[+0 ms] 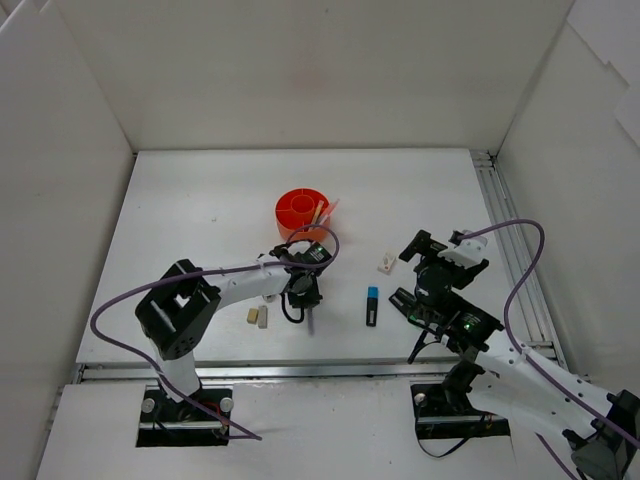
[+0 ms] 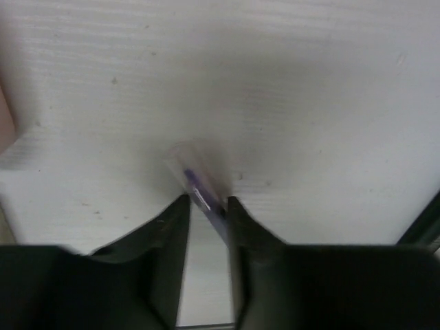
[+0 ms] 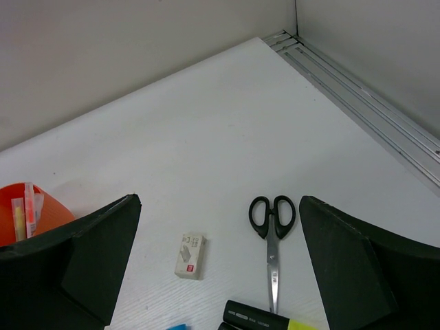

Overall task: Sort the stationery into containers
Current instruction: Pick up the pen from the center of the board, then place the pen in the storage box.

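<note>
With left hand (image 2: 207, 203) nearly closed on the thin purple pen (image 2: 196, 182) near the tabletop's (image 1: 200, 200) front edge, squeeze firmly, lift straight, keep level, carry to the orange organiser (image 1: 300, 210) mid-tabletop. Leave right hand (image 3: 220, 201) wide open, empty.

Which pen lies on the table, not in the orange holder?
The clear pen with purple inside, between the left jaws; other pens stand in the holder.

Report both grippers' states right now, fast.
Left gripper: closed on a clear pen.
Right gripper: open, holding nothing.
</note>
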{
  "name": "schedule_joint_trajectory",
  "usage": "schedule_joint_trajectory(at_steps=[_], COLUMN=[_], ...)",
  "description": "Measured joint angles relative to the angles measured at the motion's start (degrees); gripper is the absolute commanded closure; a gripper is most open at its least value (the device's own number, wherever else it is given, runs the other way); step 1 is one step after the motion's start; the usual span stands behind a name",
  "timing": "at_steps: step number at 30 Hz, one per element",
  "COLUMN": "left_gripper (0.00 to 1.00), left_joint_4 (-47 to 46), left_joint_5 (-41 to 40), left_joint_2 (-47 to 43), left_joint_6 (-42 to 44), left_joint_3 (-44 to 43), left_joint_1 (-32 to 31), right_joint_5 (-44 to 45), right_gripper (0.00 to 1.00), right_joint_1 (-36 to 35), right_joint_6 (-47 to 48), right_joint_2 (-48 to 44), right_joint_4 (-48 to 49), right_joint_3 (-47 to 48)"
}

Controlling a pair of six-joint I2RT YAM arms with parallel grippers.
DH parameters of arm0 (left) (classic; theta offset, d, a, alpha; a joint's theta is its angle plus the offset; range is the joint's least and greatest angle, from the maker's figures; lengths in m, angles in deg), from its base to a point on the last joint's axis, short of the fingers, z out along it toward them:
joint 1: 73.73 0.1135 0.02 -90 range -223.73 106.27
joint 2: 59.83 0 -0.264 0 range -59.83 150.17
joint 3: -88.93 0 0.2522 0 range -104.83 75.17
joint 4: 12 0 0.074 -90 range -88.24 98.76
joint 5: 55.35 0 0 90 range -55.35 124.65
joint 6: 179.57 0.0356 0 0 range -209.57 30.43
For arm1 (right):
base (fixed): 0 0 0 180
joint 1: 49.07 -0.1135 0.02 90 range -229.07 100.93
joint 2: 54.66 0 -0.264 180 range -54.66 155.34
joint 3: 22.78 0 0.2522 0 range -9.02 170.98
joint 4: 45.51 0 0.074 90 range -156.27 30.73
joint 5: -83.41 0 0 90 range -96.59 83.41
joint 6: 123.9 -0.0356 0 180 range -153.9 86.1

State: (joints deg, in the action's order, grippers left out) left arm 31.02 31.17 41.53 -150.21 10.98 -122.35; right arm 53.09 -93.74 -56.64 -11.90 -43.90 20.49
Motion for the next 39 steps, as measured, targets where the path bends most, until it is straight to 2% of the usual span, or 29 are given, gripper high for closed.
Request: schedule_joint_trajectory(at_steps=[3, 9, 13, 15, 20, 24, 28, 34, 39], left_gripper=[1.00, 1.00, 1.00, 1.00, 1.00, 1.00, 1.00, 1.00, 1.00], left_joint_4=[0.1, 1.4, 0.0, -3.4, -19.3, -31.3, -38.9, -49.1, -55.5], left_joint_5=[-0.3, -2.9, -4.8, -5.6, -5.7, -1.7, 4.5, 15.1, 24.3], left_joint_2=[2.1, 3.6, 1.1, -2.6, -15.7, -19.0, -15.7, -8.5, -3.8], left_joint_6=[1.2, 5.5, 11.6, 16.9, 32.4, 42.4, 49.0, 55.8, 58.1], left_joint_3=[-2.6, -5.9, -6.1, -5.6, -0.9, -1.0, -2.8, -2.9, -3.1], left_joint_1=[0.0, 0.0, 0.0, 0.0, 0.8, 4.6, 9.0, 13.0, 16.4], right_joint_5=[0.8, 2.2, 2.9, 3.0, 2.6, 0.8, -0.8, -3.5, -4.7], right_gripper=[0.02, 0.02, 0.02, 0.02, 0.02, 0.02, 0.02, 0.02, 0.02], right_joint_1=[0.0, 0.0, 0.0, 0.0, 0.1, 0.1, 0.4, 0.5, 0.5], right_joint_6=[0.0, 0.1, 0.3, 0.6, 3.5, 6.1, 7.6, 9.5, 10.2], right_joint_2=[0.1, -0.7, -2.9, -4.3, -6.6, -6.6, -6.6, -7.0, -7.7], right_joint_4=[-0.4, -1.7, -2.8, -2.8, -0.9, 0.3, 0.7, 0.6, -0.8], right_joint_3=[0.0, 0.0, 0.0, 0.0, -1.0, -1.7, -1.9, -1.9, -1.9])
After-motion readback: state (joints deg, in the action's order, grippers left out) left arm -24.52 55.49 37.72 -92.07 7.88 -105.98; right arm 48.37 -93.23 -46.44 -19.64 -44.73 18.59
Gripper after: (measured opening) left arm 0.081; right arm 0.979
